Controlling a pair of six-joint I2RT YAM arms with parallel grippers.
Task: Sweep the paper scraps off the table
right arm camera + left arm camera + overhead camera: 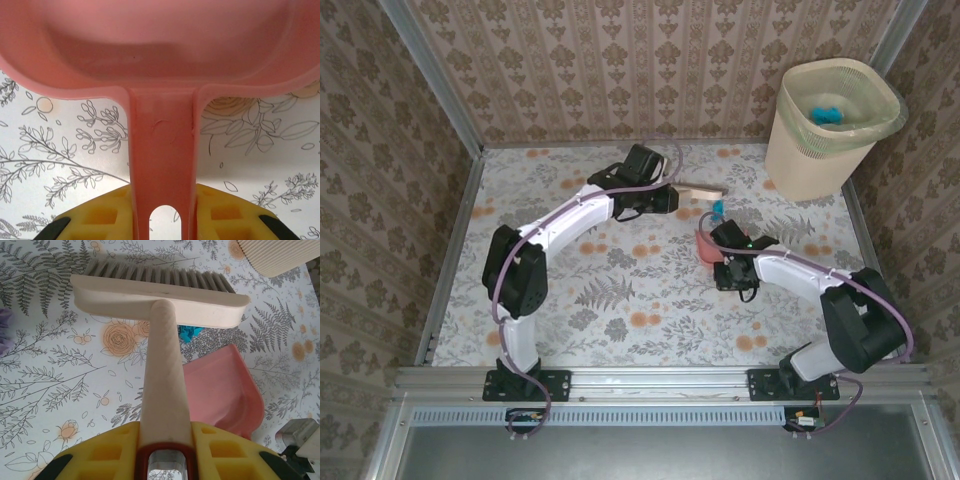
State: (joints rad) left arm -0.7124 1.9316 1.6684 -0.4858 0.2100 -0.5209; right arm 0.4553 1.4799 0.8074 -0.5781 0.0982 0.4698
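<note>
Paper scraps (825,113): teal ones already in basket (820,170), upper right; one teal wad (189,332) unswept on bench (620,320), between brush (160,295) and dustpan (160,40). Left pincer (165,445) clamps brush handle, right pincer (162,210) dustpan handle.

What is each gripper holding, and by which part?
Left gripper: cream plastic brush, by its handle. Right gripper: pink plastic dustpan, by its handle.
</note>
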